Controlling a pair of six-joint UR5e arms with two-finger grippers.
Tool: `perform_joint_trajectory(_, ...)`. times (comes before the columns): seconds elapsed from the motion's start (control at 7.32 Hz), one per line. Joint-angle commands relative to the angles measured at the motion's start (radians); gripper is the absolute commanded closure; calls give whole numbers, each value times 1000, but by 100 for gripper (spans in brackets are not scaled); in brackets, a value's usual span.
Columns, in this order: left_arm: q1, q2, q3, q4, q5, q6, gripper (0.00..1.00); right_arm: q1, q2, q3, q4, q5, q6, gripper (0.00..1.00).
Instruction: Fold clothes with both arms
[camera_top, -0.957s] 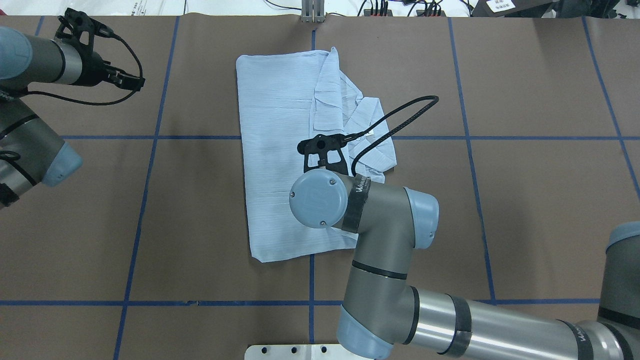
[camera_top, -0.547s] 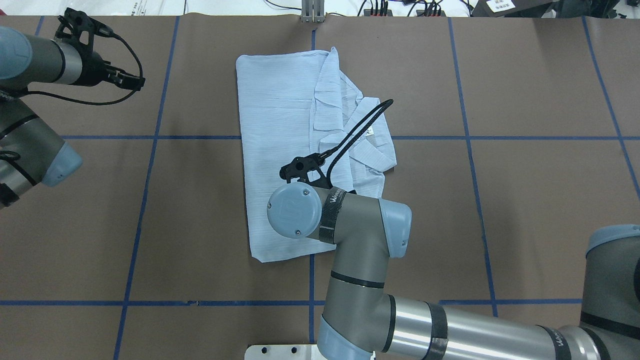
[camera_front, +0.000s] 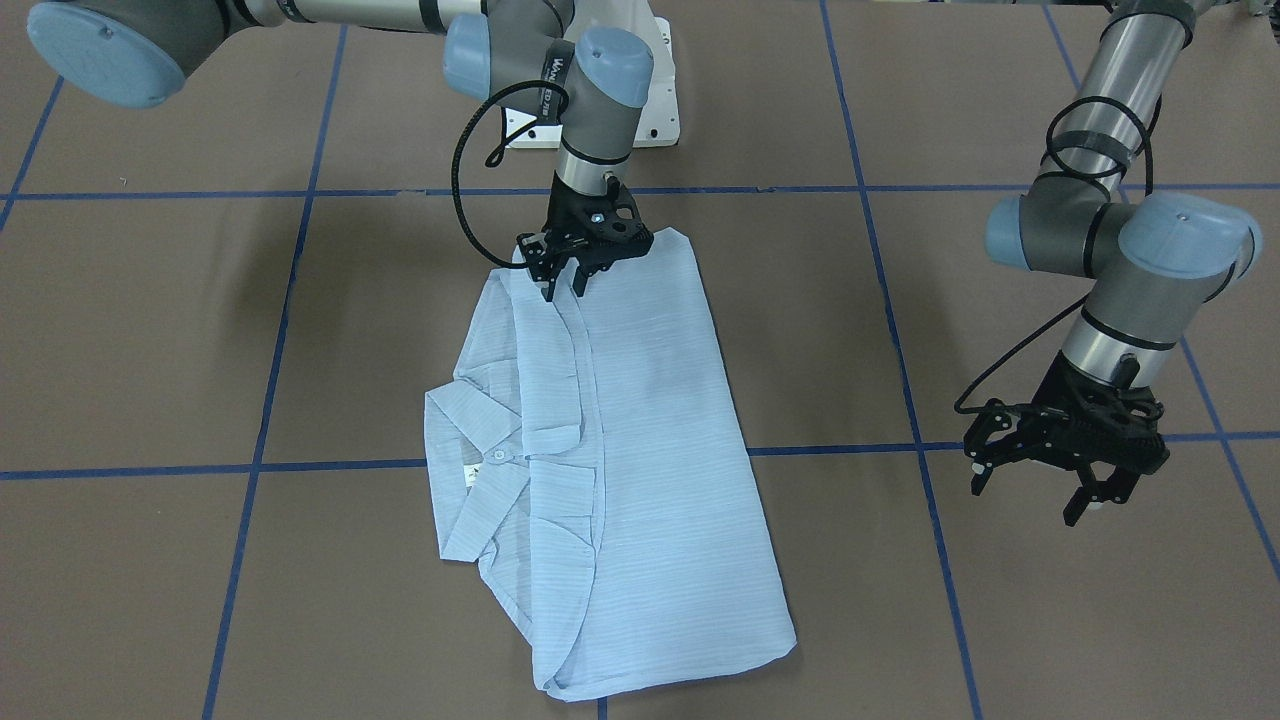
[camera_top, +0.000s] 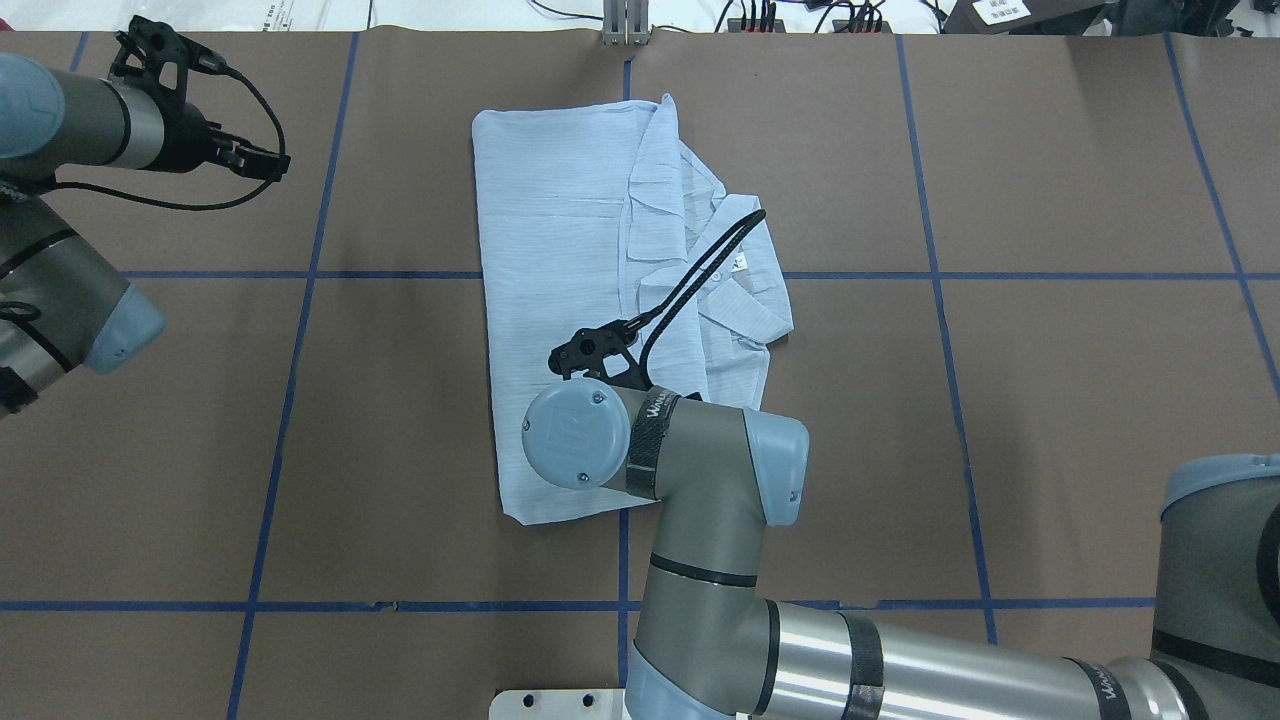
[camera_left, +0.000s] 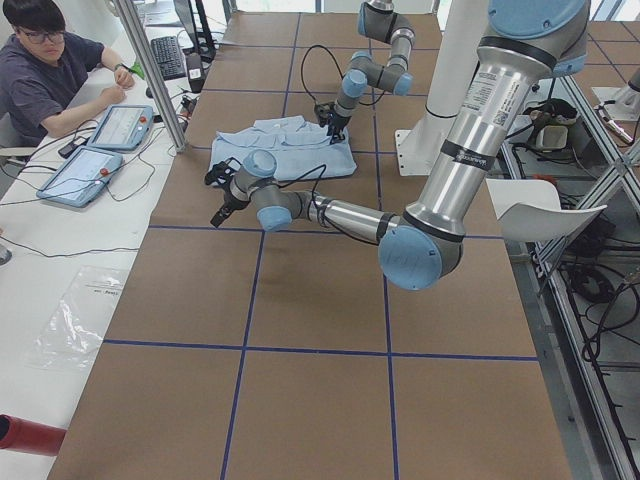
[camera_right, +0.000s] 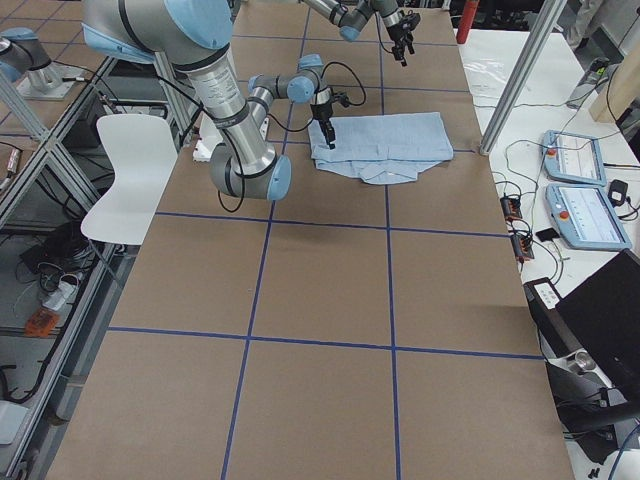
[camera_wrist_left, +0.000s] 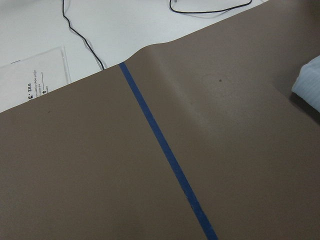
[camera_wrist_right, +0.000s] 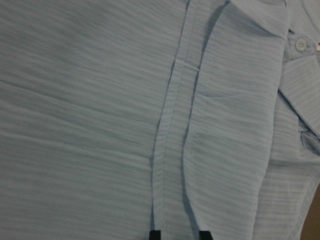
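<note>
Found the shirt folded into a long panel, flat at mid-table, collar jutting sideways. Noted the right gripper poised over the hem end nearest the robot, fingers slightly parted astride the placket edge, nothing pinched. Judged as lining up a grasp for the crosswise fold. Against a second ago: drawn back from beside the collar. Recorded the left gripper spread, empty, unmoved, well apart.

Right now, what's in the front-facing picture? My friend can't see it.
A folded blue shirt lies on a brown table. The right end effector points down at its edge; the left end effector hangs open, apart.
</note>
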Motion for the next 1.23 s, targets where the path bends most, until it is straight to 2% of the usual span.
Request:
perform_joint_trajectory(0.0,0,0,0,0,0,-1,0,-1,-2,-1,0,-1,4,100)
perform_joint_trajectory(0.41,0,-1,-2,1,0,-1,0,2,-11,0,5,-1,16,100)
perform_joint_trajectory(0.68,2,0,0,1,0,-7,0,2,-2,0,23,0,29,55)
perform_joint_trajectory(0.82,3,0,1,1,0,-7,0,2,-2,0,34,3,51,47)
perform_joint_trajectory(1.09,3,0,1,0,2,-9,0,2,-2,-1,32,19,50,45)
